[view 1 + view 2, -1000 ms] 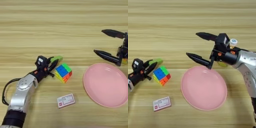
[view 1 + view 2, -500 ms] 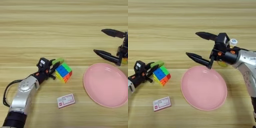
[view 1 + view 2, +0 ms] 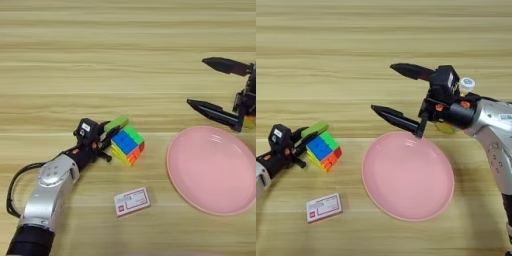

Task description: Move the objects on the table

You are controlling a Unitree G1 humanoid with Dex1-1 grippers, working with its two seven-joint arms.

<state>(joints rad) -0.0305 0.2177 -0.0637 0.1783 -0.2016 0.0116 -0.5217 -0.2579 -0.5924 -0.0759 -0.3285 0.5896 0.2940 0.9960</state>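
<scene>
Left eye view: your left gripper (image 3: 111, 134) is pinching the green block (image 3: 116, 123) against the Rubik's cube (image 3: 127, 145); your right gripper (image 3: 387, 88) is hovering wide open.

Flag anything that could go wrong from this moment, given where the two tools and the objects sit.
1. The left tool holds the green block right against the Rubik's cube; lifting or shifting may knock the cube.
2. The right tool hangs wide open above the pink plate's far rim; lowering could strike it.
3. The bottle is mostly hidden behind the right arm, so a swing could tip it.
</scene>
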